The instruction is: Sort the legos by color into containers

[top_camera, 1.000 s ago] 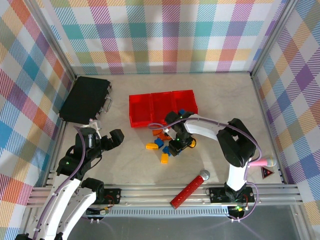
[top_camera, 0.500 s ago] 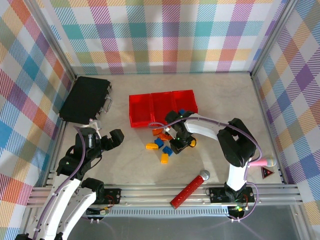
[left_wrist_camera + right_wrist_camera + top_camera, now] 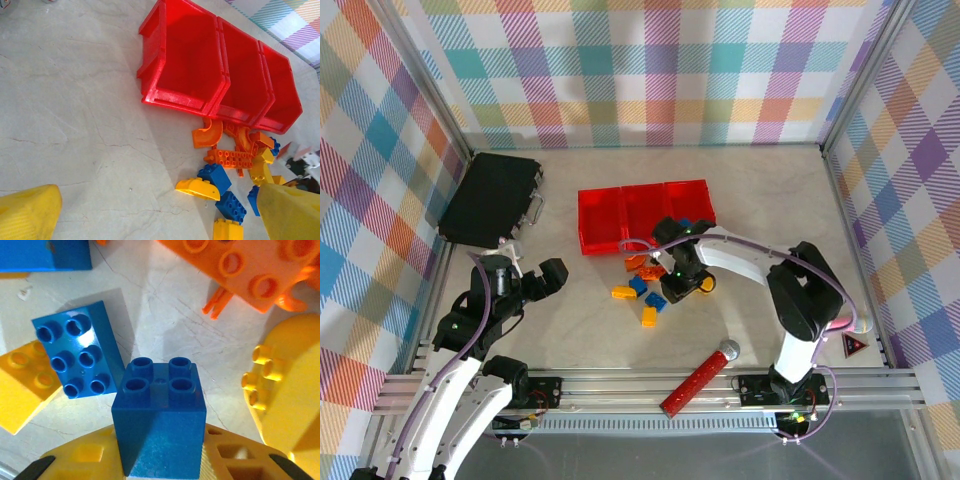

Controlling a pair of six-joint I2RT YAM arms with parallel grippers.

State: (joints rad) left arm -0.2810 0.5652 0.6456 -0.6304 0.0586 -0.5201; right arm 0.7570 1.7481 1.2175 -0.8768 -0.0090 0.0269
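Observation:
My right gripper (image 3: 159, 452) is shut on a small blue four-stud lego (image 3: 159, 405), its yellow fingers (image 3: 82, 457) pressed to both sides, just above the table. From above, the right gripper (image 3: 677, 284) stands over the lego pile (image 3: 642, 285), in front of the three joined red containers (image 3: 643, 215). A blue six-stud brick (image 3: 75, 357) lies just left of the held one, with yellow bricks (image 3: 285, 385) and an orange piece (image 3: 245, 270) around. My left gripper (image 3: 535, 280) is open with nothing in it, left of the pile. Its wrist view shows the containers (image 3: 215, 75) and the pile (image 3: 227, 172).
A flat black case (image 3: 492, 198) lies at the back left. A red cylinder with a silver ball end (image 3: 698, 378) rests near the front rail. A pink object (image 3: 840, 325) and a red triangle (image 3: 854, 346) sit at the right edge.
The right gripper's fingers have closed on the blue lego. The right arm's elbow has shifted slightly right. The left arm has not moved.

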